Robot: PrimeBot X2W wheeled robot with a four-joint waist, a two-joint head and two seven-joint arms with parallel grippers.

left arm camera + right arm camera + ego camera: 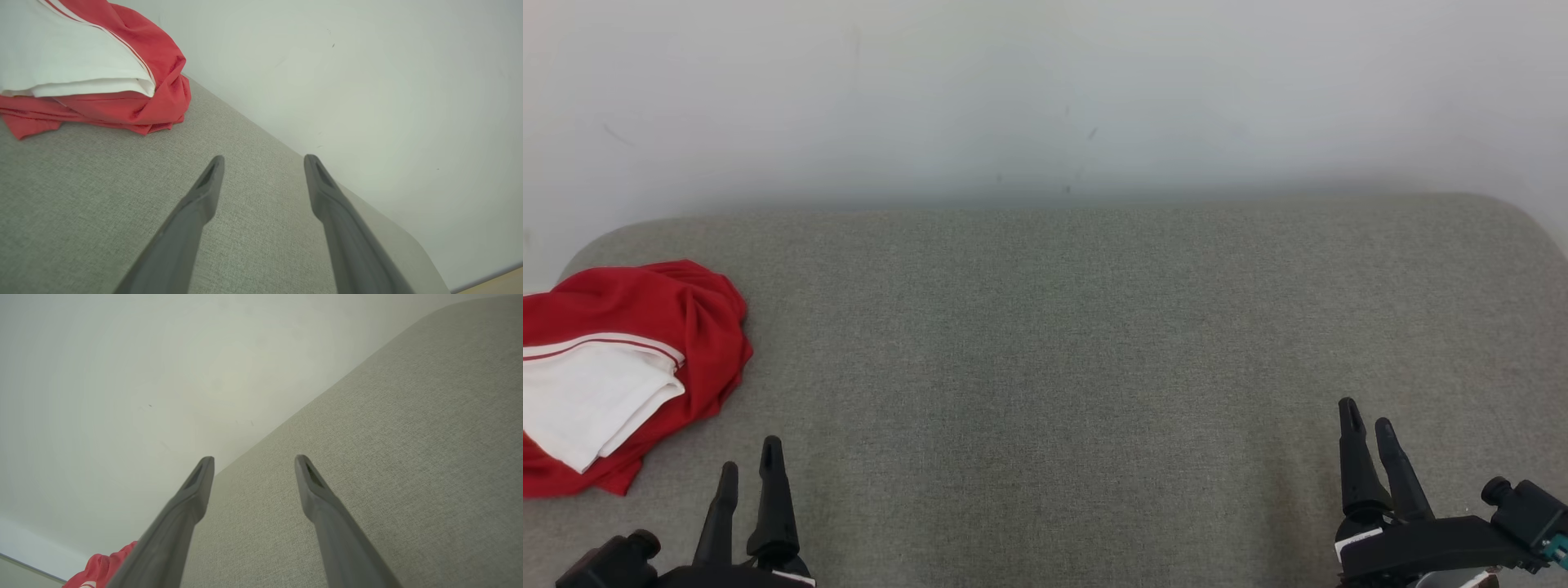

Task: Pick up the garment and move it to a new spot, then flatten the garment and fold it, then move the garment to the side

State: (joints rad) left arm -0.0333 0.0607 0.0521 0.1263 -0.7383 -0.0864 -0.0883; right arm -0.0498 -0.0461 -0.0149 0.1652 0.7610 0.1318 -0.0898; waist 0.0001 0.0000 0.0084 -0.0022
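- Nearest us, our left hand (749, 454) sat at the lower left over the grey pad (1045, 343). Its two dark fingers were spread apart with nothing between them.
- Our right hand (1365, 412) sat at the lower right, likewise spread wide and empty, with its fingers pointing toward the far edge.
- The garment (686, 327), red with a white panel edged by thin stripes, lay crumpled in a heap on the pad's left end. It was just ahead and to the left of our left hand, not touching it, and it ran off the head view's left edge.
- The garment lay well apart from our right hand, across the width of the pad.
- Past the pad's rounded far edge stood a pale wall (1045, 98) with a few small dark marks.
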